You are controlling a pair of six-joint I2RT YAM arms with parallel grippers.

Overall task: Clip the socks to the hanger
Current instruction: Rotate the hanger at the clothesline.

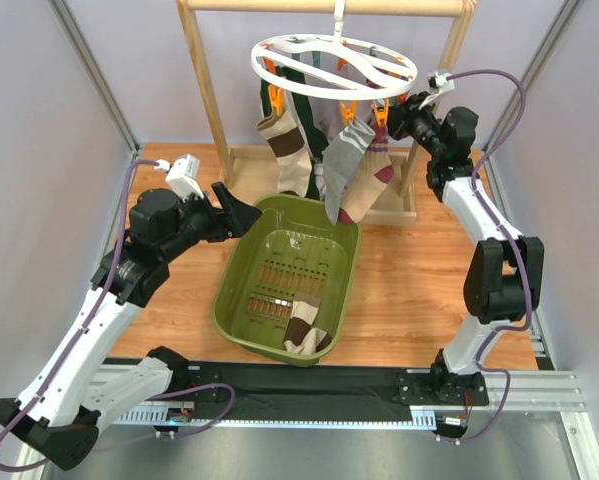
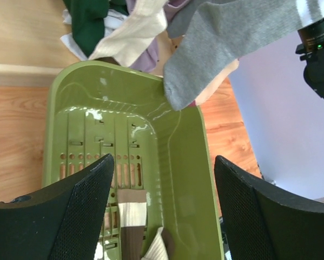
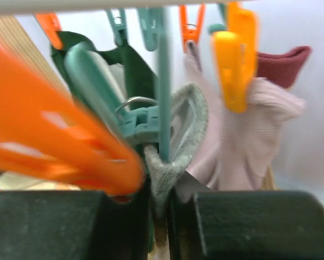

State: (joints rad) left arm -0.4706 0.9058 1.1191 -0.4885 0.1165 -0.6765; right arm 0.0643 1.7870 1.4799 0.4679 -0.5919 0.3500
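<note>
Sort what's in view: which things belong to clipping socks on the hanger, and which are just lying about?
Job: hanger, grey sock pinched by the right hand, striped maroon sock, hanging brown-banded cream sock, unclipped brown-and-cream sock, open left hand.
Lying about: green basket, wooden rack.

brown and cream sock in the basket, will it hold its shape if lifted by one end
Probably not: the sock lies folded and crumpled in the basket, so it looks floppy. Likely light too: other socks hang from small clips.

Pale lilac wall panels [image 1: 19, 100] enclose a wooden tabletop [image 1: 409, 290] (warm, orange-toned); grey metal posts [image 1: 92, 75] frame the corners; lighting soft, even.
</note>
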